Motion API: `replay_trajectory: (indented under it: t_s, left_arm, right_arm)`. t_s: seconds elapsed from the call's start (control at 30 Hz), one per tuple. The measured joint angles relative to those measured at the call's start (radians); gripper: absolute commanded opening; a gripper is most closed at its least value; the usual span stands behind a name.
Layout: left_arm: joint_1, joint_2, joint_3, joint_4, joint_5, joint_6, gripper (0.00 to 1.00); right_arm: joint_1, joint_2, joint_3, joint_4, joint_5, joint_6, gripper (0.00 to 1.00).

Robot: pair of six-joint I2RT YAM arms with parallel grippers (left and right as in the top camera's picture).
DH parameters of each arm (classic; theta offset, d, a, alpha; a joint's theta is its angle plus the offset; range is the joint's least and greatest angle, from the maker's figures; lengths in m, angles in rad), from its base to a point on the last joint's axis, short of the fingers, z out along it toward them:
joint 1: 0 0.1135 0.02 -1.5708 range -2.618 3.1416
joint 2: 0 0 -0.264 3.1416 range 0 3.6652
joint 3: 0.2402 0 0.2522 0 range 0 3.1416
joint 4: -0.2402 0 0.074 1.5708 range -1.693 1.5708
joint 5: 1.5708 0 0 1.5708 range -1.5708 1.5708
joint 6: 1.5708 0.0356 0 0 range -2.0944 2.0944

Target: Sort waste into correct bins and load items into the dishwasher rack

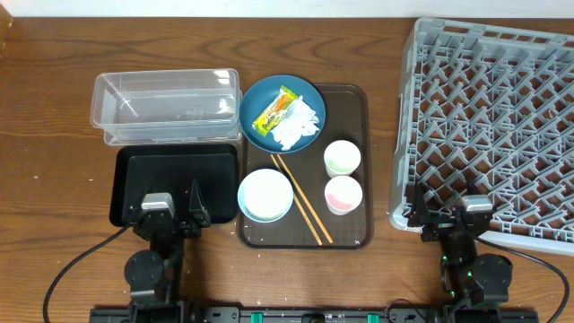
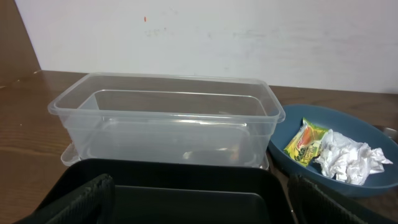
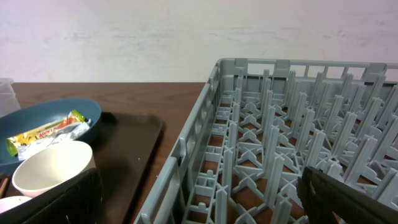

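A dark blue plate (image 1: 260,135) on the brown serving tray holds a yellow-green wrapper (image 1: 276,109) and crumpled white tissue (image 1: 299,126). I cannot make out any rice grains. A pale blue bowl (image 1: 265,195), two chopsticks (image 1: 300,199), a greenish cup (image 1: 342,157) and a pinkish cup (image 1: 343,194) are on the same tray. The clear tub (image 1: 166,103) and the black tray (image 1: 175,179) are at left. The grey rack (image 1: 489,117) is at right. My left gripper (image 1: 172,208) is open over the black tray's near edge. My right gripper (image 1: 453,215) is open at the rack's near-left corner.
The brown serving tray (image 1: 359,99) lies between the bins and the rack. In the left wrist view the tub (image 2: 165,118) stands behind the black tray (image 2: 186,193), with the plate (image 2: 292,158) at right. In the right wrist view the rack wall (image 3: 193,143) is close ahead.
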Motion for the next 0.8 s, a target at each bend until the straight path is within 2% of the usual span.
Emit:
replay_trajectory:
  t_s: [0.67, 0.8]
  left_arm:
    - [0.0, 0.0, 0.0, 0.0, 0.0, -0.002, 0.91]
    - [0.0, 0.0, 0.001, -0.002, -0.001, -0.04, 0.91]
  right_arm:
    - [0.0, 0.0, 0.0, 0.0, 0.0, 0.0, 0.99]
    - [0.0, 0.0, 0.0, 0.0, 0.0, 0.0, 0.99]
